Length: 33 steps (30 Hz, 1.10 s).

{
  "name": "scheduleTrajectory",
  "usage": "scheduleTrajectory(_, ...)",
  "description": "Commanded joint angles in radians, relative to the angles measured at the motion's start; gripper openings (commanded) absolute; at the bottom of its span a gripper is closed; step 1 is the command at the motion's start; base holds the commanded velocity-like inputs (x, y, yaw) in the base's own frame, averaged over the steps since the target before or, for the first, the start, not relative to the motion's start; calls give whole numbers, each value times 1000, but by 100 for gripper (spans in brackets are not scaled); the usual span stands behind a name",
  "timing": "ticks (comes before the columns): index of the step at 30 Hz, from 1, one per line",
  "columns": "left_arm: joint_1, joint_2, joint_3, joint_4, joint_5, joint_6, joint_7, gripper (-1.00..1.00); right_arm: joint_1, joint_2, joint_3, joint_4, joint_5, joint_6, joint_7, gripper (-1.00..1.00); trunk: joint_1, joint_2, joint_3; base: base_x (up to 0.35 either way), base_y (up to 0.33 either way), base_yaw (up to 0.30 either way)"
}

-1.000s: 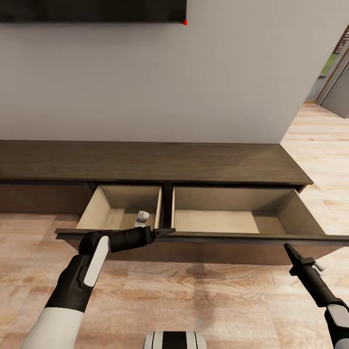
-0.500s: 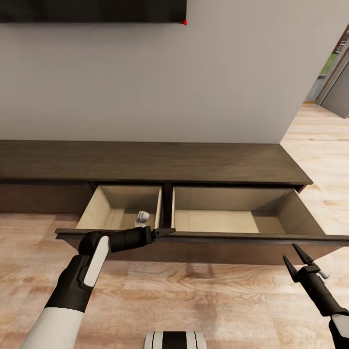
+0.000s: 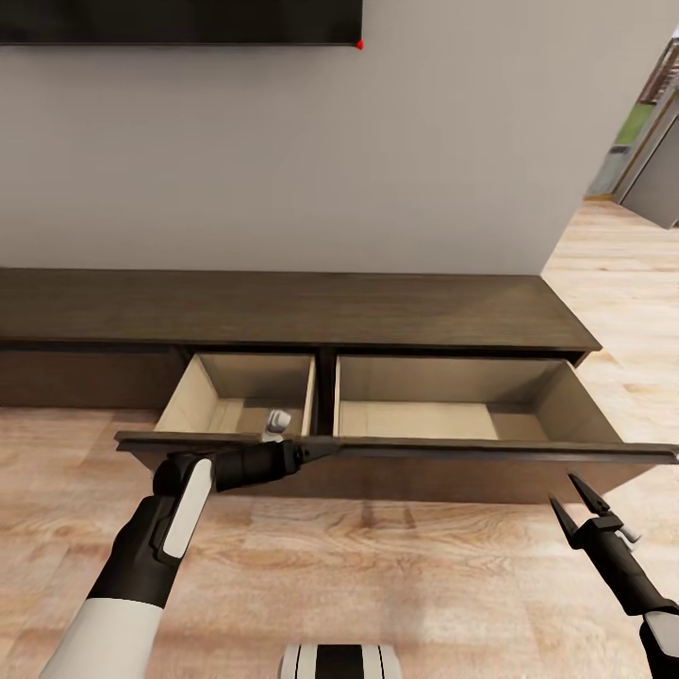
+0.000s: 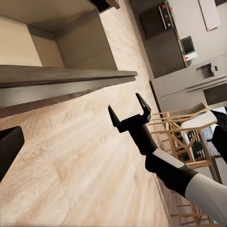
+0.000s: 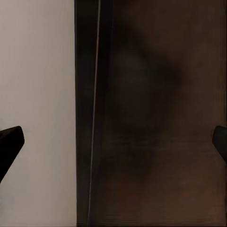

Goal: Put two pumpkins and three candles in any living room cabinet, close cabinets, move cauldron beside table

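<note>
Two drawer compartments of the cabinet [image 3: 283, 311] stand pulled out behind one wide dark front panel [image 3: 396, 453], showing pale beige insides. The cabinet is a long low dark brown unit against a grey wall [image 3: 283, 160], with the lower edge of a black screen [image 3: 179, 21] above it. In front of the smaller compartment a small white and grey part of the left hand shows. The larger compartment shows bare beige boards.

The left hand [image 3: 322, 451] lies along the top edge of the front panel, near its middle, fingers spread wide and apparently touching the panel; it grips nothing. The right hand [image 3: 571, 498] hangs over the wooden floor [image 3: 377, 575] just below the panel's right end, fingers spread wide and holding nothing. The left wrist view shows the same right hand [image 4: 130, 112] with its two fingers apart, below the panel's edge, and chairs [image 4: 189, 137] far off in another room.
</note>
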<state>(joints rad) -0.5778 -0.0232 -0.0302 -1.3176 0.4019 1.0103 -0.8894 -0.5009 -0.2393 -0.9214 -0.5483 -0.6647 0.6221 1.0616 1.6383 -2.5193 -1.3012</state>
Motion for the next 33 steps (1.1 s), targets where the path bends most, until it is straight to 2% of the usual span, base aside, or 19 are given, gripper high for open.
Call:
scheduleTrajectory(1,0,-1,0,0,-1,4,-3,100,-1,0,-2,1,-3,7,1,100,0,0,-1,-120,0,0)
scheduleTrajectory(13,0,0,1,0,-1,4,-5,100,-1,0,-2,1,-3,7,1,100,0,0,-1,-23,0,0)
scheduleTrajectory(21,0,0,1,0,-1,4,-5,100,-1,1,-2,1,-1,7,1,100,-4,2,30,0,0,0)
scheduleTrajectory(33,0,0,1,-1,-1,4,-5,100,-1,1,-2,1,-1,6,1,100,-4,2,30,-43,0,0)
